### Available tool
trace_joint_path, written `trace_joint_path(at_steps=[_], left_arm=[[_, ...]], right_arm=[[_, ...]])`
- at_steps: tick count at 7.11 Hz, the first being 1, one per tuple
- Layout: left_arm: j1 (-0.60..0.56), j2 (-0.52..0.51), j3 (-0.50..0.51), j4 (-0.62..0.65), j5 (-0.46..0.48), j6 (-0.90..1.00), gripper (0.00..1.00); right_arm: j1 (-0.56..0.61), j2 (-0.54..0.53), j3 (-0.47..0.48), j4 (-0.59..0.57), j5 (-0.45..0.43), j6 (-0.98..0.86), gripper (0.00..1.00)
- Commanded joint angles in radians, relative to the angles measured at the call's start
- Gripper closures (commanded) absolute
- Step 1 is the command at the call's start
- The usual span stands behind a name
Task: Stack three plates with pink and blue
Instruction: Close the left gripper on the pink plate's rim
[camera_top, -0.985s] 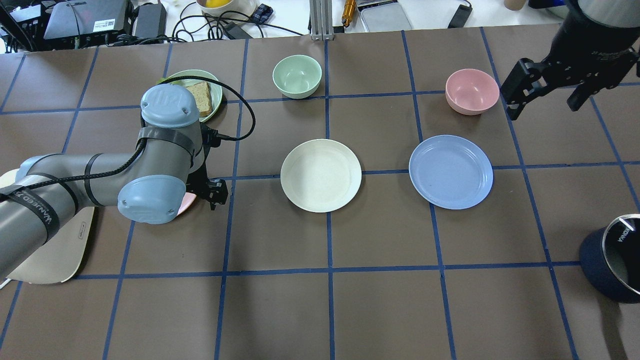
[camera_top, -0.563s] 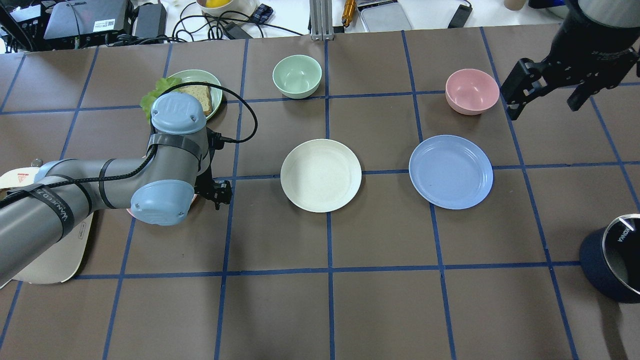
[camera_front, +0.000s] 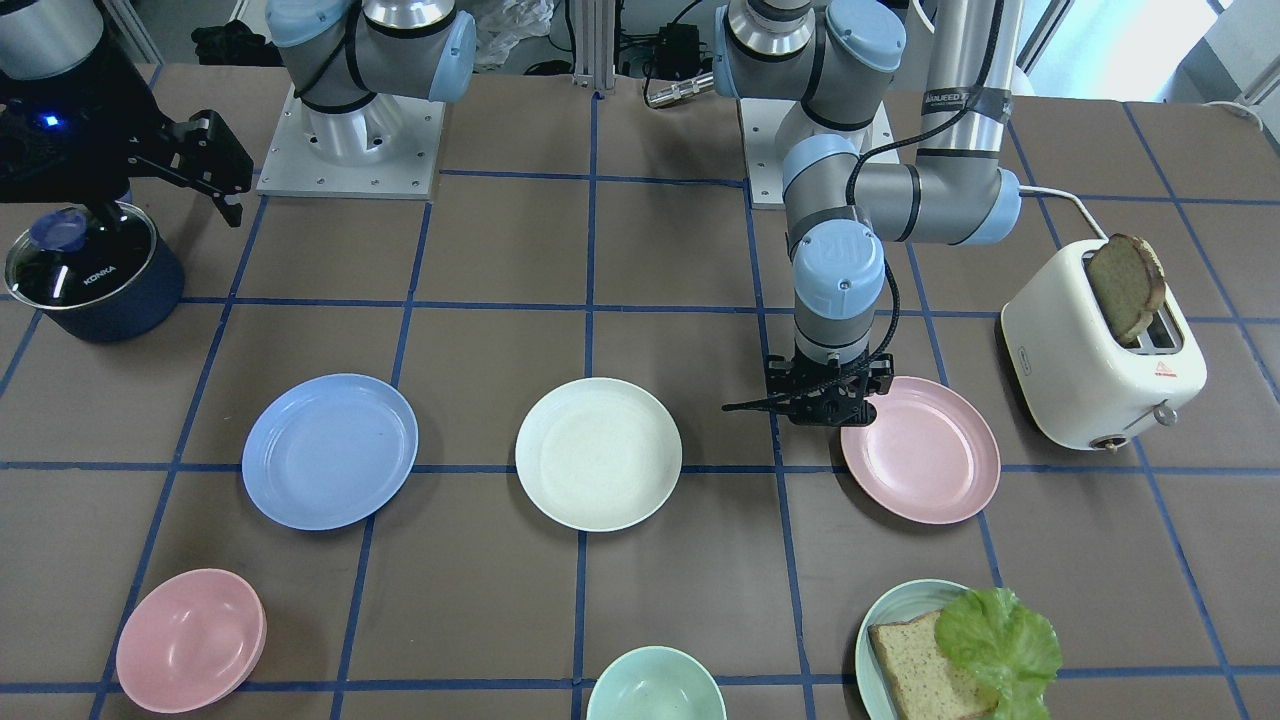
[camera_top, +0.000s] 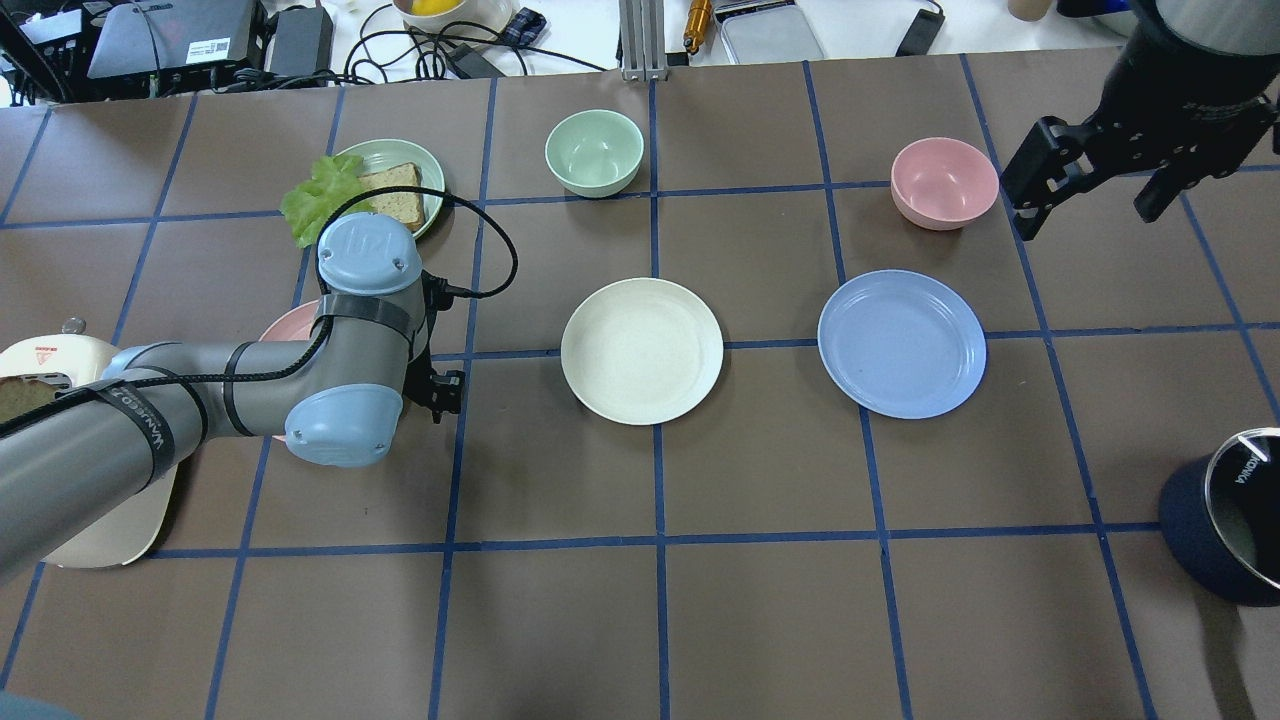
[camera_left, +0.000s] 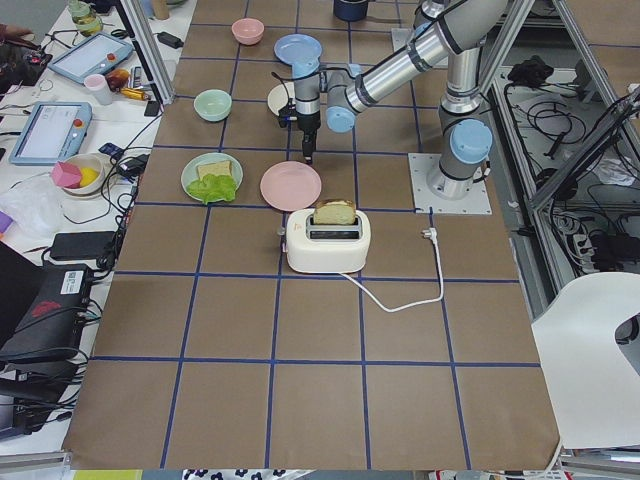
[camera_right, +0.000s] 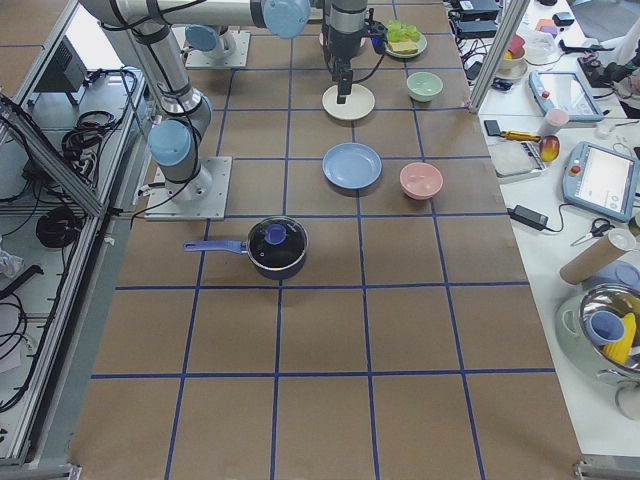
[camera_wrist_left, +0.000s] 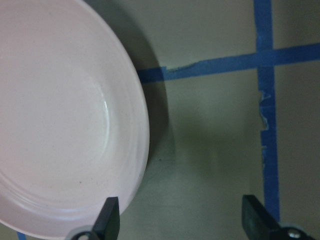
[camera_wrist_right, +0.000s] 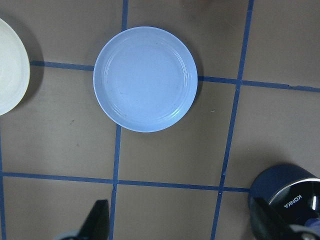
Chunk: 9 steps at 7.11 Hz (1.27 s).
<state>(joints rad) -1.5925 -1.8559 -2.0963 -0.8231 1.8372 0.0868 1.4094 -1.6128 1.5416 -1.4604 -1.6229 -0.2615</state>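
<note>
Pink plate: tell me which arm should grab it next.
Left. Its open left hand hangs right at the pink plate rim, while the right hand hovers far off, beyond the blue plate.

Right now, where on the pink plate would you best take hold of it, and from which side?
I'd pinch the raised rim of the pink plate on the side facing the cream plate, coming straight down. It lies flat, too wide to span, and the open left end effector straddles that rim.

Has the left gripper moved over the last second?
Yes: in the overhead view, the left gripper has edged right, toward the cream-white plate.
</note>
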Motion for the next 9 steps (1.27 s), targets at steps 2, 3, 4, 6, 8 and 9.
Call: trace_joint_path(at_steps=[2, 3, 4, 6, 8, 9], left_arm=[[0.003, -0.02, -0.001, 0.032, 0.04, 0.001, 0.18], [0.005, -0.022, 0.001, 0.032, 0.04, -0.001, 0.21], [0.006, -0.026, 0.001, 0.041, 0.04, -0.002, 0.25], [0.006, -0.046, 0.001, 0.082, 0.04, -0.001, 0.3], [0.006, -0.054, 0.001, 0.091, 0.04, 0.001, 0.43], [0.006, -0.057, 0.002, 0.097, 0.042, 0.001, 0.53]], right_arm=[[0.0, 0.001, 0.0, 0.0, 0.0, 0.001, 0.0], [0.0, 0.001, 0.0, 0.0, 0.0, 0.001, 0.0], [0.0, -0.001, 0.0, 0.0, 0.0, 0.001, 0.0], [0.0, 0.001, 0.0, 0.0, 0.0, 0.001, 0.0], [0.0, 0.001, 0.0, 0.0, 0.0, 0.001, 0.0], [0.0, -0.001, 0.0, 0.0, 0.0, 0.001, 0.0]])
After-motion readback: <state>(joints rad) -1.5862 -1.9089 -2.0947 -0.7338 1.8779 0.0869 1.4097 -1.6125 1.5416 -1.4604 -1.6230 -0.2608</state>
